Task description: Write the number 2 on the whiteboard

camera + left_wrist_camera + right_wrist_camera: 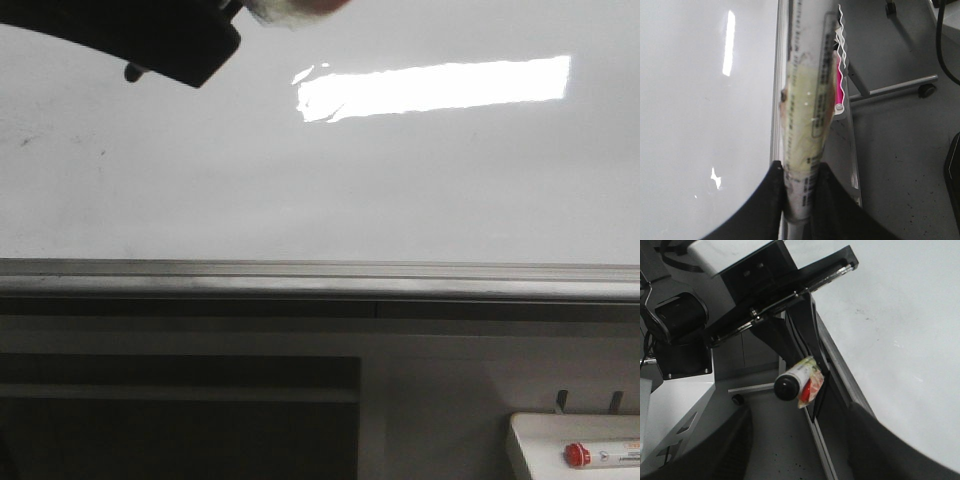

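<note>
Gripped between our left gripper's (799, 200) fingers, the marker (805, 115) hangs off the blank whiteboard (320, 170); a slip could skew strokes. Our right gripper (800, 440) gapes, holding nothing.

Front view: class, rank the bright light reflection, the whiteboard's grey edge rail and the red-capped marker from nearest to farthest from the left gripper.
From the left gripper, top left, shut on a taped marker:
1. The light reflection, on the whiteboard to its right.
2. The edge rail, below, across the middle.
3. The red-capped marker, in the tray, bottom right.
</note>
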`<state>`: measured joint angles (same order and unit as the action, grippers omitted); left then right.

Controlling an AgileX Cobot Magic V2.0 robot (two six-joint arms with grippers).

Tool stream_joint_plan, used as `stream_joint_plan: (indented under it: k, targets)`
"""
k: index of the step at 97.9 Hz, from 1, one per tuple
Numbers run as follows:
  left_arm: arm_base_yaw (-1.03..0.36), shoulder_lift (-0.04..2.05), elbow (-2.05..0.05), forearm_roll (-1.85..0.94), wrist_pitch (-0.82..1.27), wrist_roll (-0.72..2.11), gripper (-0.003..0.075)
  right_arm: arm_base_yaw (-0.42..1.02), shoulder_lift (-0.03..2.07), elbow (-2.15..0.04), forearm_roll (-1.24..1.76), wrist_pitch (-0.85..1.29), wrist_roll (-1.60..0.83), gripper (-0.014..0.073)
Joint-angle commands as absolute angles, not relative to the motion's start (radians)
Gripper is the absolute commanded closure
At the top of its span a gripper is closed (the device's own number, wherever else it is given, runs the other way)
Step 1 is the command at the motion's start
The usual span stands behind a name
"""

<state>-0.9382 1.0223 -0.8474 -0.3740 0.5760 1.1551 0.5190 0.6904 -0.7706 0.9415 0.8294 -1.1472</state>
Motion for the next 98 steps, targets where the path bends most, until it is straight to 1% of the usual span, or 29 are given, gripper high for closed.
stream_joint_plan:
  k: [1, 26, 44, 68, 73, 78, 92, 98]
  targets:
    - [-0.946, 1.004, -0.877, -0.394, 0.512, 1.151, 0.0741, 0.543, 0.724, -0.814, 0.985, 0.765, -1.168, 0.0222]
    - [-0.946, 1.004, -0.877, -0.394, 0.512, 1.151, 0.0741, 0.641, 0.826, -0.883, 0.971, 0.712, -1.185, 0.0223]
    - [-0.946, 1.004, -0.877, -0.394, 0.510, 1.151, 0.0741, 0.694, 0.895, -0.885, 0.966, 0.716, -1.185, 0.0223]
    - [-0.946, 1.004, -0.877, -0.396, 0.510, 1.151, 0.0741, 0.728, 0.962, -0.885, 0.968, 0.610, -1.185, 0.0234]
    - [-0.946, 1.004, -0.877, -0.396, 0.510, 1.151, 0.0741, 0.728, 0.975, -0.885, 0.968, 0.610, -1.185, 0.0259]
    - [-0.946, 1.004, -0.877, -0.403, 0.510, 1.151, 0.0741, 0.728, 0.985, -0.885, 0.973, 0.610, -1.185, 0.0302]
    - [-0.946, 1.004, -0.877, -0.411, 0.510, 1.151, 0.0741, 0.728, 1.017, -0.885, 0.985, 0.629, -1.185, 0.0471]
    - [-0.946, 1.003, -0.877, -0.411, 0.510, 1.151, 0.0741, 0.728, 1.028, -0.885, 0.986, 0.647, -1.185, 0.0565]
